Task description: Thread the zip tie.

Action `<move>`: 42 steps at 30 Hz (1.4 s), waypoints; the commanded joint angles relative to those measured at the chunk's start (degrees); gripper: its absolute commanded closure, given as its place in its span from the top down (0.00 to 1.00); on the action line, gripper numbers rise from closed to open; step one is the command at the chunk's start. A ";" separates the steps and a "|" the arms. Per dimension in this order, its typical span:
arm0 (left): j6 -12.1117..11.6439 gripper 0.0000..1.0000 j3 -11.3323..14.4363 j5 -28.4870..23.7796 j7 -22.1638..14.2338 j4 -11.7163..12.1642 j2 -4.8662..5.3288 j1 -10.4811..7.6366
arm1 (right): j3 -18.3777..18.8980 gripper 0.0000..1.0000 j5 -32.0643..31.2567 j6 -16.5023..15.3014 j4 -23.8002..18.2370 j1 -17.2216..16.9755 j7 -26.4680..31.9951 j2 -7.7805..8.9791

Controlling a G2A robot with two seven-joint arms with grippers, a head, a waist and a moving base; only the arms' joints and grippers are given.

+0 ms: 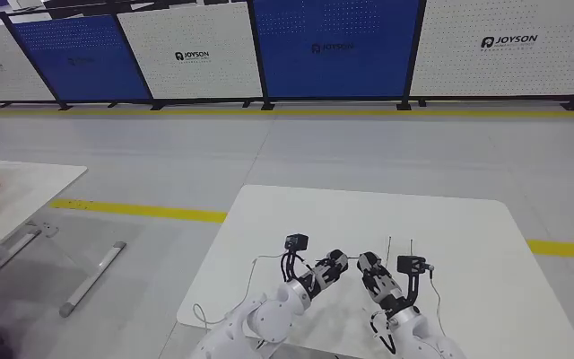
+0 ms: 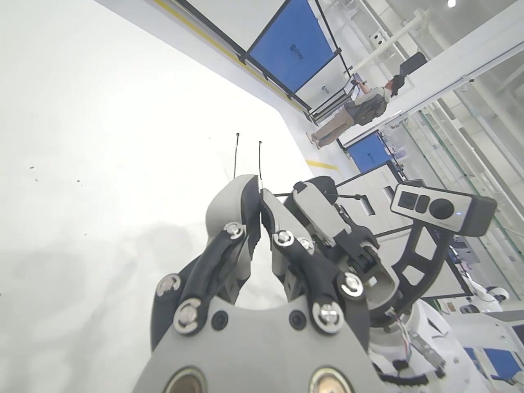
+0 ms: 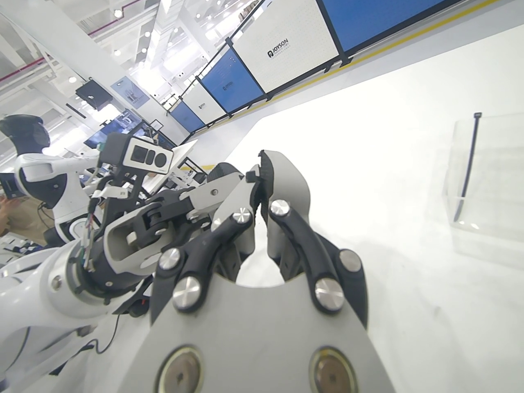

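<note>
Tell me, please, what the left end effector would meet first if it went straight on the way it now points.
Probably the upright zip ties standing ahead of the left end effector; depth is unclear, so it might pass beside them over the table.

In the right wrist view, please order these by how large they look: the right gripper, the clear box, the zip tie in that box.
1. right gripper, largest, though nearness to the camera enlarges it
2. clear box
3. zip tie, a thin strip inside the box
</note>
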 commanded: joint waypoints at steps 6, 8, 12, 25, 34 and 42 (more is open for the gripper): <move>-1.38 0.00 -0.03 0.27 -0.68 -0.28 0.01 0.06 | -0.10 0.00 -0.52 -0.01 -0.05 -0.03 0.37 0.04; -1.86 0.00 -0.11 0.47 -0.91 -0.41 0.06 0.29 | -0.11 0.00 -0.50 0.00 -0.09 -0.04 0.33 0.04; -2.27 0.00 -0.27 0.68 -1.20 -0.58 0.13 0.64 | -0.13 0.00 -0.36 -0.10 -0.07 -0.02 0.43 0.03; -1.45 0.00 -0.52 1.50 -0.73 -0.90 0.10 1.00 | -0.14 0.47 -0.19 -0.01 -0.84 -0.25 1.13 0.10; -0.81 0.00 -0.42 1.35 -0.37 -0.59 -0.12 0.60 | 0.98 0.17 -0.07 -0.27 -1.45 -1.40 -0.51 0.29; -1.00 0.00 -0.41 0.96 0.26 -0.49 -0.29 0.50 | 1.35 0.00 -0.24 -0.45 -1.49 -1.60 -1.08 0.35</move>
